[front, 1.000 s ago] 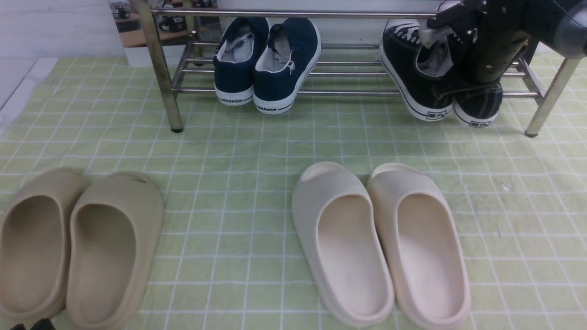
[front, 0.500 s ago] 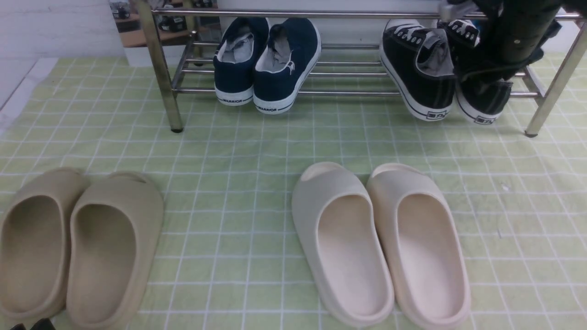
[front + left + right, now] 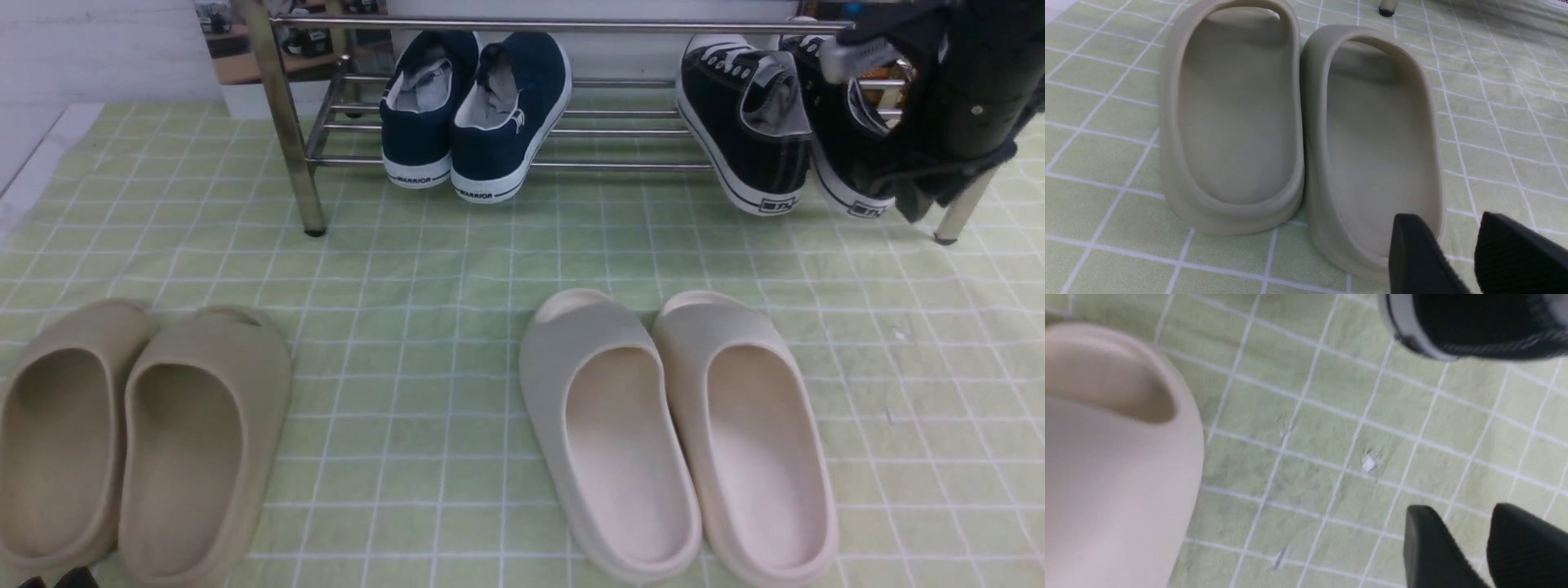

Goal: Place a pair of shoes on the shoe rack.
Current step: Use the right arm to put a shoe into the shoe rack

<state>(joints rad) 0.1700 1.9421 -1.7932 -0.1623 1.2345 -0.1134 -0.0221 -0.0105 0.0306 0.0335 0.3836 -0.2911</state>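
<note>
Right pincer [image 3: 1457,516] spread, empty. Near it, pair of black canvas, white-soled sneakers [image 3: 747,135], tilted on shiny chrome tubular shoe rack [image 3: 531,24], heels overhanging. Risk: snagging nearest sneaker when backing out, dragging it onto green checked counter [image 3: 490,261].

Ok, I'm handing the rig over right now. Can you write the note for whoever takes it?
Left claw: open, empty, low by the heel end of the tan foam slides.
Right claw: open, empty, above the green checked cloth, near a sneaker heel.
Black canvas sneakers with white soles: both on the bar shelf of the shiny chrome shoe rack, at its right side, toes in, tilted, heels overhanging the front bar.
Done: the pair is on the rack, with no claw on it.
Left: bring the right arm clear; perhaps nudge the heels further in.
</note>
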